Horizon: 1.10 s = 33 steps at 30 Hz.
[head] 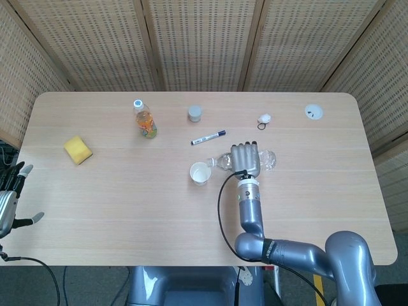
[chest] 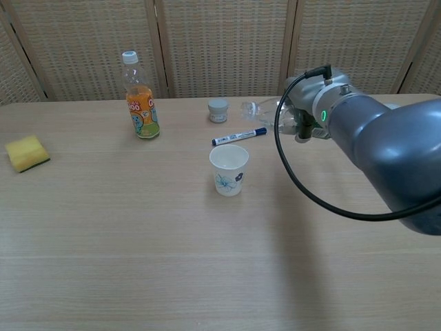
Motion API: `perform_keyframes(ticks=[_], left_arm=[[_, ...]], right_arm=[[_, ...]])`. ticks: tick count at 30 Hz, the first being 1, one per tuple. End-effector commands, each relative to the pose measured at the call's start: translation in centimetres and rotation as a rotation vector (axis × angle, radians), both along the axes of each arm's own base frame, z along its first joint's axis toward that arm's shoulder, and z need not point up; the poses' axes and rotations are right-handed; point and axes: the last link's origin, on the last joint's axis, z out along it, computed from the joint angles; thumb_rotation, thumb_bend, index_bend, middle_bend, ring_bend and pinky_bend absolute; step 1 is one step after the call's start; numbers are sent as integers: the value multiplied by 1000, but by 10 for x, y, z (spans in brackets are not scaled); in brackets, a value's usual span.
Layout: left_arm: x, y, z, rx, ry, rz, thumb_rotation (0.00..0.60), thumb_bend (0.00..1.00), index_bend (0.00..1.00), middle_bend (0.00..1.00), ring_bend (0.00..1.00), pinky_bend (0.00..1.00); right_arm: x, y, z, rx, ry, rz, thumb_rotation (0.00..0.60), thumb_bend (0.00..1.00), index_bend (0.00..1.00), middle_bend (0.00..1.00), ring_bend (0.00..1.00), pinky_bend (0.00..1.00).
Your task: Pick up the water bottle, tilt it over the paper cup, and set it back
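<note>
Water bottle (head: 223, 160) lies tipped nearly flat in the right hand (head: 245, 158), whose fingers clamp its body; its neck juts past the hand toward the paper cup (head: 200, 173) just beyond. Pickup looks done, tilting underway; setting it back upright remains.

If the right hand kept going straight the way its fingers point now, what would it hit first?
From the head view, the right hand, which holds the water bottle tipped on its side, points toward the far side of the table. The marker lies left of that line, the small white object slightly right. The way looks free, though depth is uncertain.
</note>
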Motion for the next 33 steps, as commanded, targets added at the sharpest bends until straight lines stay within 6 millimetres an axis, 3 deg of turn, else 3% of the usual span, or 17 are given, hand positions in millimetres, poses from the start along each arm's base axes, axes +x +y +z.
perform_keyframes(ticks=[1,33], left_arm=[[0,0,0,0,0,0,600,0,0,0,0,0],[-2,1,2,-1,-5,7,600,0,0,0,0,0]], right_arm=[[0,-2,1,-8,13,-6,600,842,534,635,664,854],[5,-1,0,-47,115,10,600,842,534,637,671,858]])
